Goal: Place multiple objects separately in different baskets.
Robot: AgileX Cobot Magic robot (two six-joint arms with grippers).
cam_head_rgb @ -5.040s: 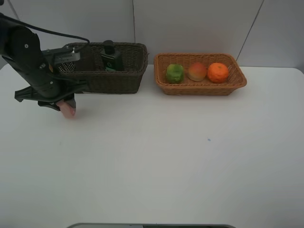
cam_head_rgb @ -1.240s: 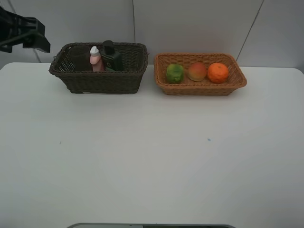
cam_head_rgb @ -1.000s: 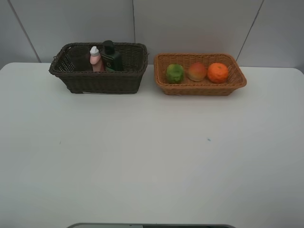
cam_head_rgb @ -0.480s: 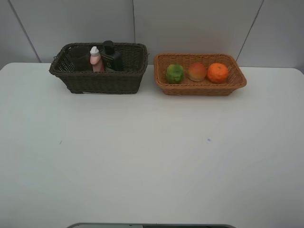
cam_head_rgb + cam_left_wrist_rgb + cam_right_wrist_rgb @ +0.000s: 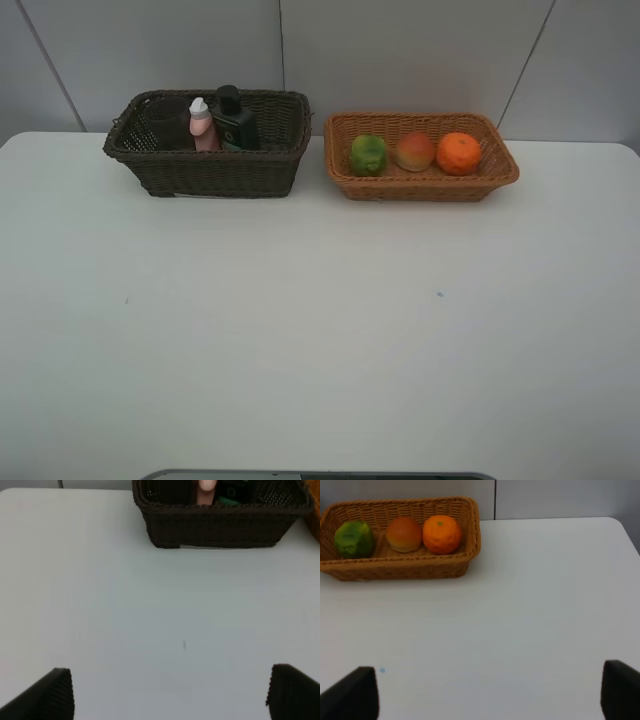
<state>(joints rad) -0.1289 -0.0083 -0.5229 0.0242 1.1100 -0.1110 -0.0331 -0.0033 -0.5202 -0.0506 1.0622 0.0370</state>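
Five seconds back the left arm stood over the table (image 5: 320, 330) in front of the dark basket (image 5: 215, 170), holding the pink bottle (image 5: 201, 127); now that bottle stands upright in the dark basket, white cap up, long axis vertical, just beside the black bottle (image 5: 238, 122), which also stands upright. The arm has gone from the high view. A translucent cup (image 5: 165, 122) shows faintly at the basket's left end.

The tan basket (image 5: 420, 185) sits just right of the dark one, both with long sides running left-right. In it lie three round fruits in a row: lime (image 5: 368, 154), apple (image 5: 415, 151), orange (image 5: 459, 153), the orange's skin dimpled.

Both baskets are woven wicker, rectangular with flared walls; the dark one is deeper, the tan one shallow. The table is plain matt white.

The left gripper (image 5: 170, 692) has its jaws spread wide over bare table, holding nothing; its ribbed black fingers (image 5: 50, 697) show at the frame corners. The right gripper (image 5: 490, 692) is likewise wide apart and empty
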